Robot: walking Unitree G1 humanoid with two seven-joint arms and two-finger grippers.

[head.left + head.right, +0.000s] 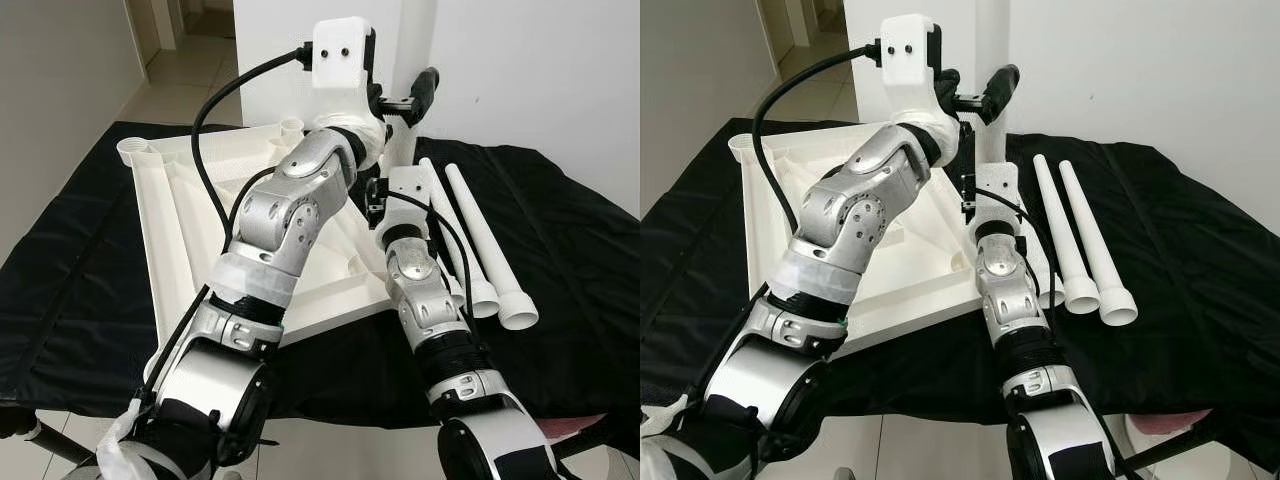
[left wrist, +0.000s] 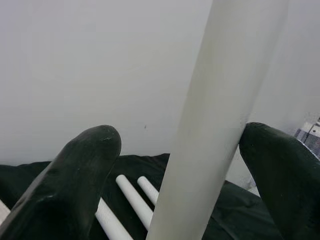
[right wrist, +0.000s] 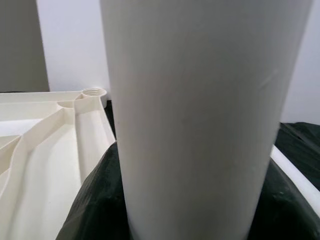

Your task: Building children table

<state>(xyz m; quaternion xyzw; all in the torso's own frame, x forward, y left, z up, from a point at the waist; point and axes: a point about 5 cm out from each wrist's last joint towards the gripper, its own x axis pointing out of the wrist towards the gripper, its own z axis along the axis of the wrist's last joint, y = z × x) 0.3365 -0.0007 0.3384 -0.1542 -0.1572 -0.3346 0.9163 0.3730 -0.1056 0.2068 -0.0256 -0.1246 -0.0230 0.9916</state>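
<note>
Upright leg (image 2: pixel 210 120) between left gripper (image 2: pixel 175 165)

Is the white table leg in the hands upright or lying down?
Upright. The white plastic table leg stands vertical over the upturned white tabletop, left hand and right hand on it; three other white legs lie flat.

The white table top (image 1: pixel 890 270) is lying upside down on the black cloth (image 1: pixel 1180 260), showing its ribs and a round corner socket (image 1: pixel 133 150). One white leg (image 2: pixel 215 115) is held upright at its right side. Three more white legs (image 1: pixel 1085 240) are lying side by side just beside it.
</note>
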